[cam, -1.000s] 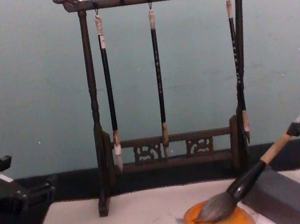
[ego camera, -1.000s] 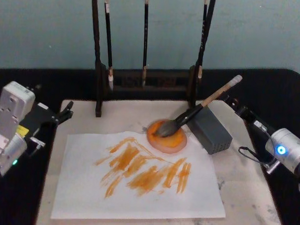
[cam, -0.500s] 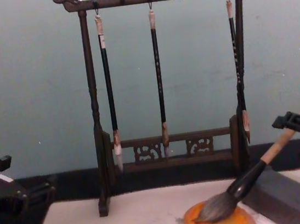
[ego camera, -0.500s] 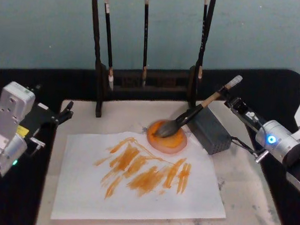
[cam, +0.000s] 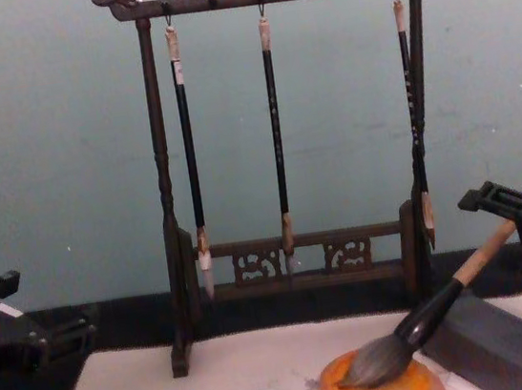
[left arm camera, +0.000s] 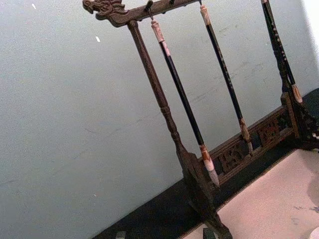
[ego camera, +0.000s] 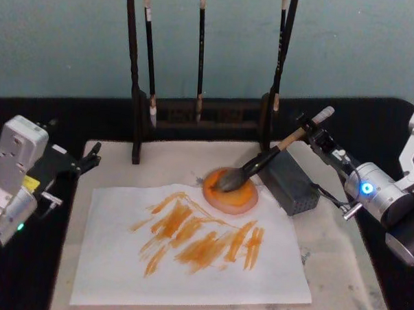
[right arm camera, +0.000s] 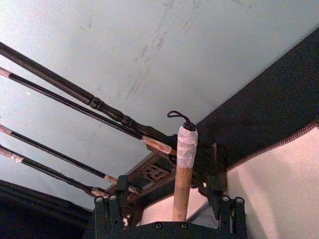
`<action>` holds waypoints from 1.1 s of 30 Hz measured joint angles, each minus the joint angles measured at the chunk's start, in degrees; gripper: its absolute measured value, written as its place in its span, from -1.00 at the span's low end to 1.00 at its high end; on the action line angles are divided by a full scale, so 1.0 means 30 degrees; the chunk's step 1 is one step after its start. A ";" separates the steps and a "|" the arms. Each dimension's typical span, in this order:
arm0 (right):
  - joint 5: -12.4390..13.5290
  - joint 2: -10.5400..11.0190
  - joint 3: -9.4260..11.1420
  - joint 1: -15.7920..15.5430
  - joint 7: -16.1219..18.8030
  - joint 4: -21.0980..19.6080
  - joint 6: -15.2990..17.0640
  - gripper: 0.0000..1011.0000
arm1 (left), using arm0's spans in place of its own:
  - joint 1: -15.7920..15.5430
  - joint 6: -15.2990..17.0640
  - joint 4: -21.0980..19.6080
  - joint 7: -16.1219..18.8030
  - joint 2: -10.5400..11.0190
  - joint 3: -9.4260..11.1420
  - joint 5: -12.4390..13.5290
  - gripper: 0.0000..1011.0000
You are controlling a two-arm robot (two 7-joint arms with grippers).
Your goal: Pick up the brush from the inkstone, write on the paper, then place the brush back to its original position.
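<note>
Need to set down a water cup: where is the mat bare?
Mat right of the paper, before the block; also between stand and paper. Crowded: inkstone, brush, right gripper open round its handle. Left gripper parked left.

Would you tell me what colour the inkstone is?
The inkstone is orange with a darker centre; clearest in the head view.

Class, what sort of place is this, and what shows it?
Probably a calligraphy desk rigged for robot practice: a rack of hanging brushes, a paper with orange strokes on a felt mat, the brush resting in the inkstone. The right gripper straddles its handle; the left gripper idles beside the mat.
</note>
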 joint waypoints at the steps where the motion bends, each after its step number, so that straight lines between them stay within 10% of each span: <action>1: 0.0019 0.0000 -0.0041 0.0029 -0.0007 0.0045 -0.0024 0.98 | 0.0000 0.0000 0.0000 0.0000 0.0000 0.0000 0.0000 0.98; 26: 0.0289 0.0087 -0.0541 0.0332 -0.0189 0.0551 -0.0292 0.97 | 0.0000 0.0000 0.0000 0.0000 0.0000 -0.0001 0.0000 0.98; 33: 0.0283 0.0081 -0.0526 0.0318 -0.0181 0.0536 -0.0282 0.71 | -0.0002 0.0000 0.0000 -0.0001 0.0000 0.0000 0.0000 0.98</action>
